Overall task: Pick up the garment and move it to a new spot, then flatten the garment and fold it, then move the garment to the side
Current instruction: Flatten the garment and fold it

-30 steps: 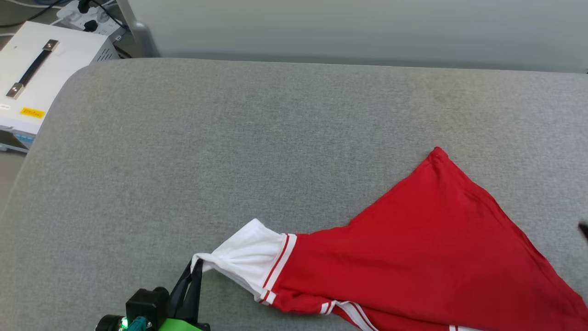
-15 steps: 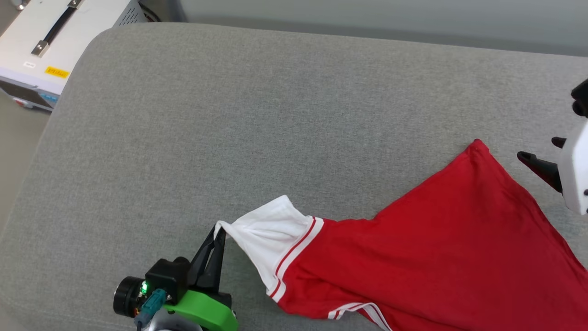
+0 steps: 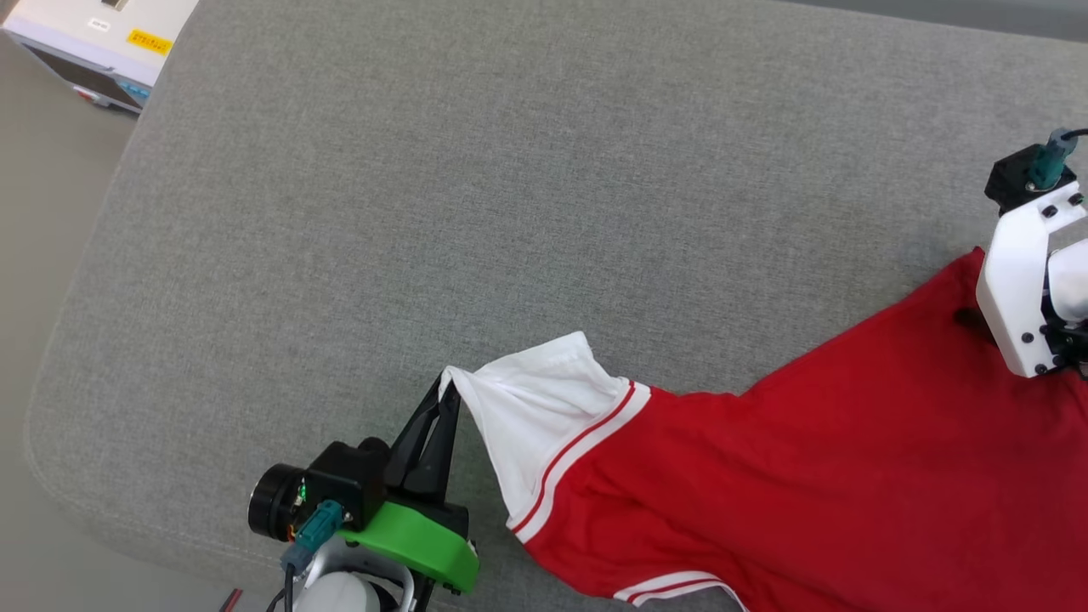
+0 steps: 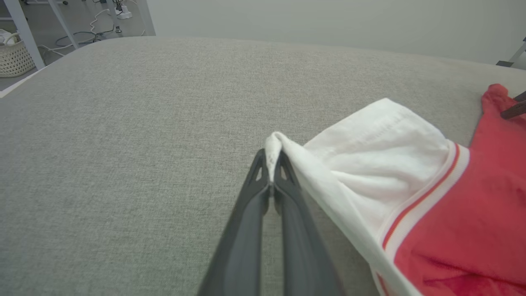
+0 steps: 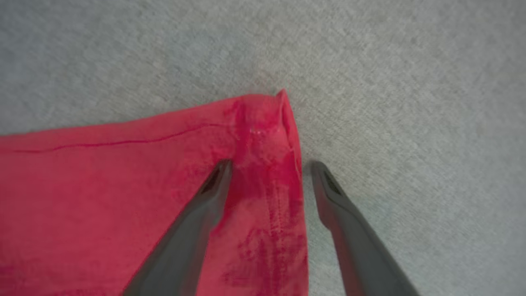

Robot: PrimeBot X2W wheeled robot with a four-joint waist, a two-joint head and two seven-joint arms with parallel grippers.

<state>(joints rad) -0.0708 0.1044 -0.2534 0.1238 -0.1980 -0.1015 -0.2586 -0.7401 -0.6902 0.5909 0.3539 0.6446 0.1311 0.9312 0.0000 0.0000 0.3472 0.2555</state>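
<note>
1. We saw the biggest change on the right. A second earlier only a dark tip showed at the right edge of the head view, and half a second earlier the arm was closing on the garment's (image 3: 807, 459) far red corner (image 5: 263, 119). By now the right pincer (image 5: 269, 164) had arrived over that corner.
2. Its fingers stood apart, gripping nothing. One rested on the red cloth and the other on the grey padded surface (image 3: 425, 187) just beside the hem, so the corner's edge lay between them.
3. The left pincer (image 4: 271, 164) had not changed. It stayed clamped on the hem of the white sleeve (image 3: 535, 408), with the cloth drawn into a taut ridge from that pinch.
4. The garment lay plain red side up across the near right part of the padded surface, sleeve toward the left arm and corner toward the right.
5. The white box (image 3: 93, 34) had slid toward the top left corner across the head views. We therefore put most of the garment's apparent shift down to the camera turning.
6. We judged this to be the flattening step. Once the right pincer closed on the corner, both arms could pull the cloth out. The risk was that its spread fingers would catch only the hem's outer edge.
</note>
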